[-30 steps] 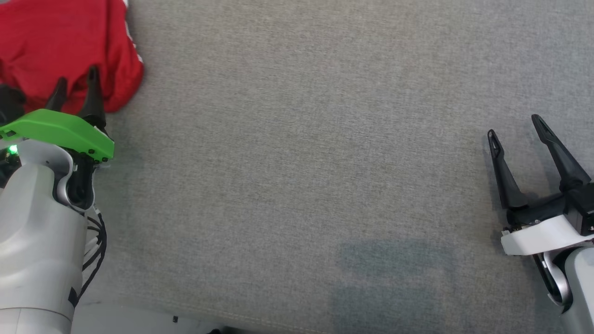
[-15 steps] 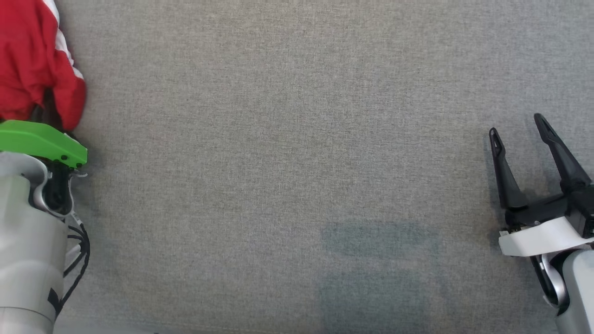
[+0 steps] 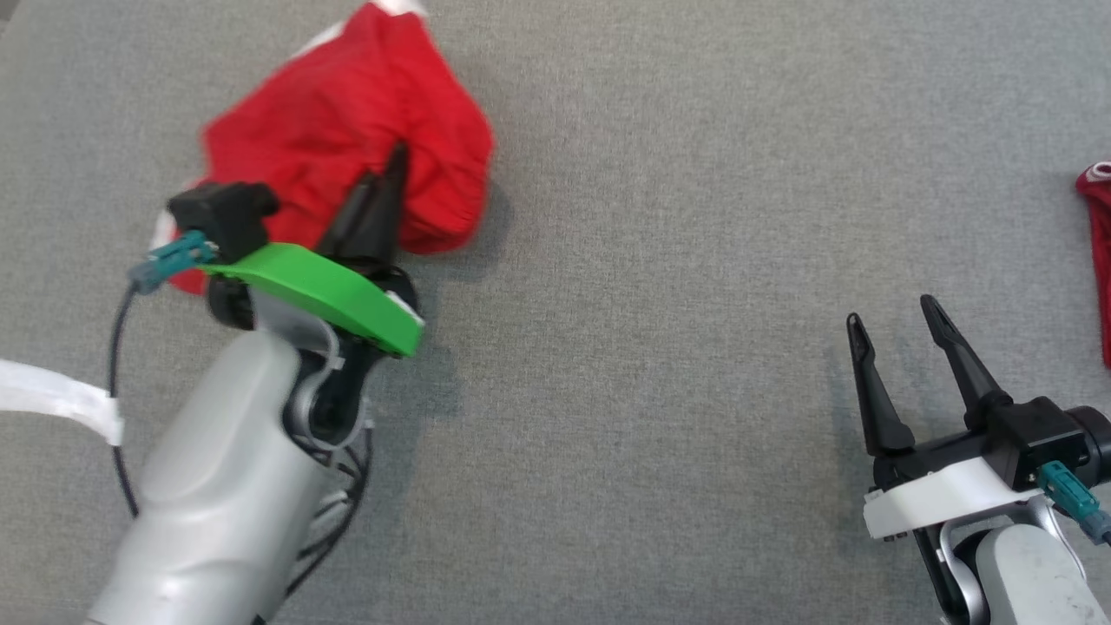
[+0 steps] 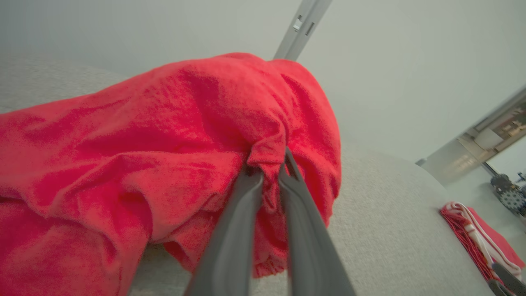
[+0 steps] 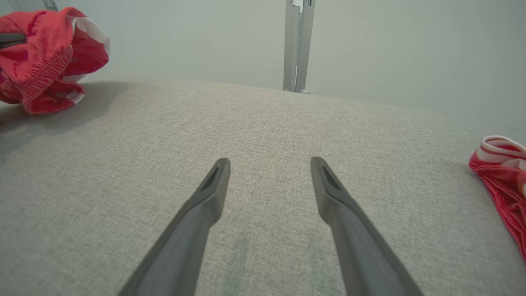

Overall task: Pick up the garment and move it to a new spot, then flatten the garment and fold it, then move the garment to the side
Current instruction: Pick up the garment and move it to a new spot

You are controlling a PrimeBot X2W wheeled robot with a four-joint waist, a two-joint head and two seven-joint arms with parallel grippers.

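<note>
The garment (image 3: 347, 113) is red with white trim and hangs bunched at the upper left of the head view. My left gripper (image 3: 395, 165) is shut on a fold of it. In the left wrist view the fingertips (image 4: 269, 164) pinch a ridge of the red garment (image 4: 144, 135), which drapes down around them toward the grey surface. The right wrist view has the garment (image 5: 45, 37) at far left, casting a shadow below. My right gripper (image 3: 894, 311) stands open above bare fabric at the lower right, its fingers (image 5: 270, 162) wide apart with nothing between them.
The work surface (image 3: 660, 260) is a wide grey fabric top. A second red cloth with white stripes (image 3: 1095, 226) lies at its right edge, also in the right wrist view (image 5: 505, 176). A metal post (image 5: 296, 45) stands behind the far edge.
The head camera has turned, shifting the whole picture. My left gripper went from open at the garment's edge to shut on it, and the cloth is now bunched up. The right gripper stays open.
</note>
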